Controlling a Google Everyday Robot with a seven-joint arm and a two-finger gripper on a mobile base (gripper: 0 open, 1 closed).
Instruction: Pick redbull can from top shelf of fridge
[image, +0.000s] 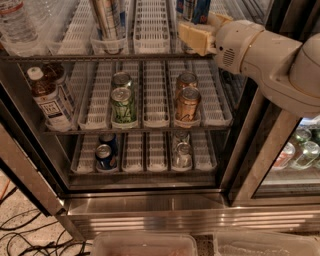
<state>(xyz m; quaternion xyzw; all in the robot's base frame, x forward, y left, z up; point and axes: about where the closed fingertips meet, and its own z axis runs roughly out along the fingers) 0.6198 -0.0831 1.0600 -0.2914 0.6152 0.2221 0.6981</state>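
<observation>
The fridge (150, 202) stands open in front of me with three wire racks. On the top shelf (150, 30), a blue and silver redbull can (194, 9) stands in a right-hand lane, cut off by the top edge. My gripper (199, 31) reaches in from the right and sits right at the base of that can, partly covering it. A second tall slim silver can (107, 17) stands in a left lane of the same shelf.
The middle rack holds a short green can (123, 104), a copper-coloured can (187, 102) and a tea bottle (50, 100). The bottom rack holds a blue can (104, 155) and a clear can (182, 154). A water bottle (17, 22) stands top left. Cables (25, 235) lie on the floor.
</observation>
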